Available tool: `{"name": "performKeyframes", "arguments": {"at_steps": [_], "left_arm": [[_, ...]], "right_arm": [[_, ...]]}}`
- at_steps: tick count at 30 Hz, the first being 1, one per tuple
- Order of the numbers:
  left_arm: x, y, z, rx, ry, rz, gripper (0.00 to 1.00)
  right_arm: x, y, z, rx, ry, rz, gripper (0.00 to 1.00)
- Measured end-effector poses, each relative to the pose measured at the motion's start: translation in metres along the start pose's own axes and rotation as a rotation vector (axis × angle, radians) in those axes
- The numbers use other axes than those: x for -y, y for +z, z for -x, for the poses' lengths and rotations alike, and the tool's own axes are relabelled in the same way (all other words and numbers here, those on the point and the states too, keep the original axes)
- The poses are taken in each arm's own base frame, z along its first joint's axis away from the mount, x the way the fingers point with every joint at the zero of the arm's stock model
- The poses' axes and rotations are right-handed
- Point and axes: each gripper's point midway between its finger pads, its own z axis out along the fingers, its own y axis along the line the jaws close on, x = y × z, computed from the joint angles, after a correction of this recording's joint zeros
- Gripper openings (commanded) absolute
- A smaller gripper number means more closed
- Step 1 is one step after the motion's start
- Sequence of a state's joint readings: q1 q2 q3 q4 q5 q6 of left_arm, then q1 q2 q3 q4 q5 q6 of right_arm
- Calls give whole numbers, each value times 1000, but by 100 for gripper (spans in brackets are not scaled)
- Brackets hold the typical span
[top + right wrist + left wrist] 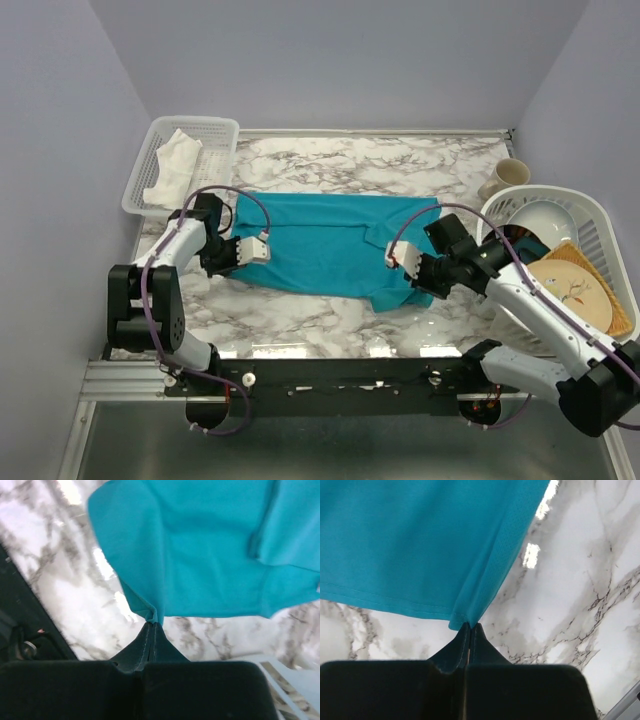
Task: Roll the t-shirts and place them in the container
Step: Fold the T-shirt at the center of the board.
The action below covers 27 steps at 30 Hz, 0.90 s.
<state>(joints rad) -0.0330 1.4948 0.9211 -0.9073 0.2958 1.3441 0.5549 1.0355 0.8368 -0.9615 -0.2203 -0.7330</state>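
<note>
The left pincer (470,626) and right pincer (152,624) each clenched an edge of the t-shirt (330,240) (soft, limp, best gripped there).

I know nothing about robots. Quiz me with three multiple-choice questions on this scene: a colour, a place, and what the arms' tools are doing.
1. What colour is the t-shirt? A red; B teal-blue; C yellow.
2. Where is the white cloth? A in the white basket; B on the t-shirt; C hanging from an arm.
3. What state are the left tool and right tool in? A both open; B both shut on the t-shirt; C one open, one shut.
Answers: 1 B, the spread fabric is teal-blue; 2 A, it lies inside the far-left basket; 3 B, each wrist view shows closed fingers pinching fabric.
</note>
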Motion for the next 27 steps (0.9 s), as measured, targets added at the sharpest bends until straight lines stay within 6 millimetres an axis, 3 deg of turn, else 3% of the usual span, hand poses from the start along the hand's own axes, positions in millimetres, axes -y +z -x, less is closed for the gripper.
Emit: {"name": "performKeyframes", "arguments": {"at_steps": [7, 14, 19, 27], "left_arm": [[-41, -15, 21, 47, -116, 36, 0], [-71, -15, 30, 65, -223, 66, 0], [-95, -8, 30, 64, -294, 106, 0], [-131, -6, 28, 48, -377, 201, 0]], "right_arm": [[72, -6, 25, 18, 82, -126, 1], [145, -9, 31, 7, 155, -220, 0], [174, -3, 30, -12, 179, -250, 0], [201, 12, 32, -45, 177, -265, 0]]}}
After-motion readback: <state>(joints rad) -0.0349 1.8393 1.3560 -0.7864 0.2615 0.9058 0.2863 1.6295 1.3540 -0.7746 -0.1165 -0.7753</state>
